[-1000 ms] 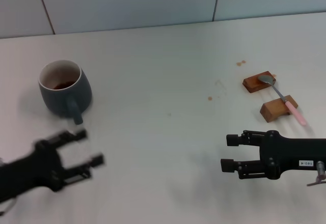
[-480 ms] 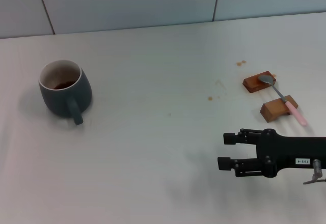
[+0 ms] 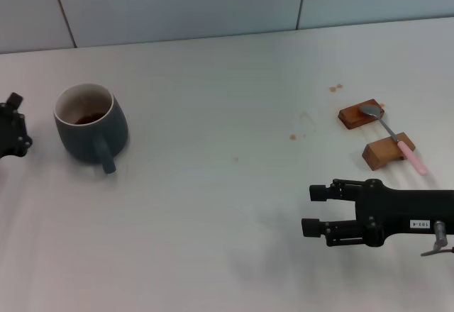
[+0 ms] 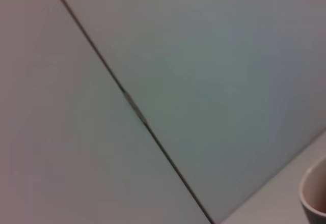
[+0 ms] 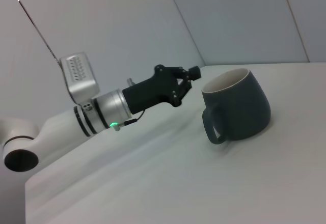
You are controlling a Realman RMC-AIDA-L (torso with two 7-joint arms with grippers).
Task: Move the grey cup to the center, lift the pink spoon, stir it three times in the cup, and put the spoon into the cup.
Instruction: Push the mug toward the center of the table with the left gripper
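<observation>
Step one is in hand — the left gripper [image 3: 14, 124], spread uncertain, sits beside the cup [image 3: 91, 123] near the table's [image 3: 213, 205] left edge and must push it to the right; the right gripper [image 3: 312, 211] hangs open, empty.

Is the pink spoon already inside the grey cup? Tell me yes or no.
No: the pink spoon lies across two wooden blocks on the robot's right, far from the grey cup.
</observation>
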